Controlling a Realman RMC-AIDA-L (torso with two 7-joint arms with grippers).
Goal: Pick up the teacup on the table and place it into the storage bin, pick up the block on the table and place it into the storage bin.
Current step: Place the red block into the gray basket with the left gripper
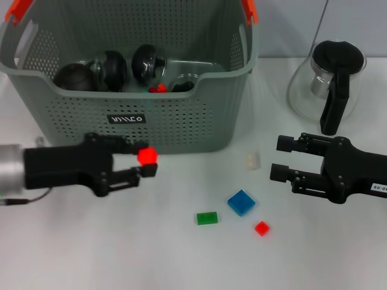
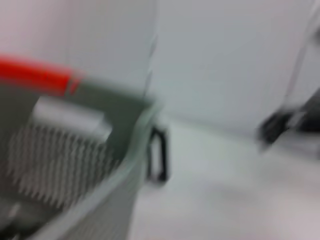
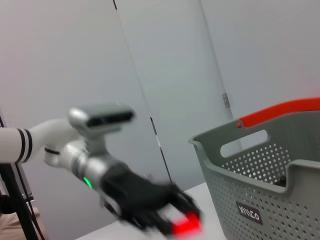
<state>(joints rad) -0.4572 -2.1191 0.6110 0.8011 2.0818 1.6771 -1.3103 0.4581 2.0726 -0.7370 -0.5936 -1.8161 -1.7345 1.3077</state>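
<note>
Red block: pinched in the left pincer, in front of the storage bin's front wall, below rim level; also seen from the right wrist view between the fingertips.
Storage bin: grey perforated basket, orange handle ends, black label on the front; holds dark round items and glassware, with a small red thing near the front inside. Can't say for sure that a teacup is among them.
Left pincer: closed on the red block, reaching in from the robot's left, close to the bin front.
Right pincer: jaws apart, holding nothing, hovering over the table on the robot's right, near the glass teapot.
Step in hand: looks like carrying the block to the bin.
How to do it well: lift until the block is above the front rim, move over the open interior, aim for a gap between the dark items, then let go low so it doesn't bounce out. Keep the grip firm; the block is small and could twist out.
Left on table: blue block, green block, small red block, pale whitish block, all apart from each other, right of the left pincer.
Surface: plain white table, smooth.
Room: pale walls behind, thin dark seam lines; a dark stand near the left arm's base in the right wrist view.
</note>
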